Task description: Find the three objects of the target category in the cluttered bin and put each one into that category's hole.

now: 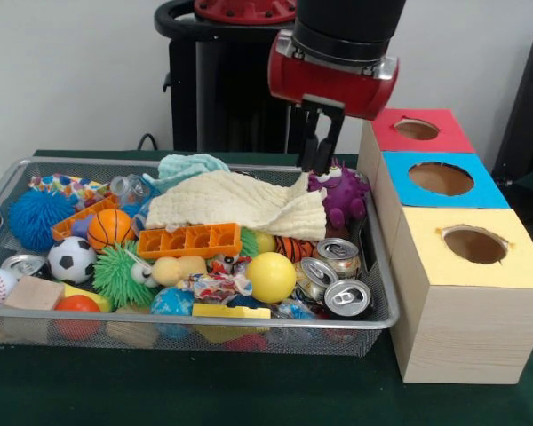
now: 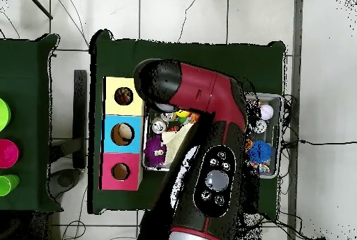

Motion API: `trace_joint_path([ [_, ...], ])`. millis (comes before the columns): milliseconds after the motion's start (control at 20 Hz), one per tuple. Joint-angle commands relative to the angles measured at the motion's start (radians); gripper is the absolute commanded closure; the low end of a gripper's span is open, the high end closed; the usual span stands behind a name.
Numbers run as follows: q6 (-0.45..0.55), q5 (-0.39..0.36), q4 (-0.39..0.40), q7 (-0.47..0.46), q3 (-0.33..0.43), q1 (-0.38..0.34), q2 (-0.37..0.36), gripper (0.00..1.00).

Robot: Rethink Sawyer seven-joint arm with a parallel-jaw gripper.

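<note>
Hand (image 1: 321, 153) hovers above bin's (image 1: 384, 293) near right corner, fingers closed.

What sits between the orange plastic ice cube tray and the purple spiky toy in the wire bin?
In the front view, the crumpled cream cloth lies between the orange plastic ice cube tray and the purple spiky toy inside the silver wire mesh bin.

Silver wire-mesh bin (image 1: 0, 200), waffle-textured cream cloth (image 1: 240, 206), shiny metal cans (image 1: 338, 275).
</note>
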Motion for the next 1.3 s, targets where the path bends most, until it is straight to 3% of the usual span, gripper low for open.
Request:
trace_joint_path([
  [50, -0.099, -0.065, 0.089, -0.026, 0.141, -0.031, 0.026, 1.0],
  [250, -0.129, -0.08, 0.103, -0.035, 0.163, -0.047, 0.021, 1.0],
  [300, -0.129, -0.091, 0.103, -0.029, 0.174, -0.055, 0.021, 0.0],
  [650, -0.161, -0.116, 0.115, -0.027, 0.185, -0.08, 0.027, 0.0],
  [1300, -0.296, -0.125, 0.178, 0.075, 0.191, -0.106, 0.08, 0.0],
])
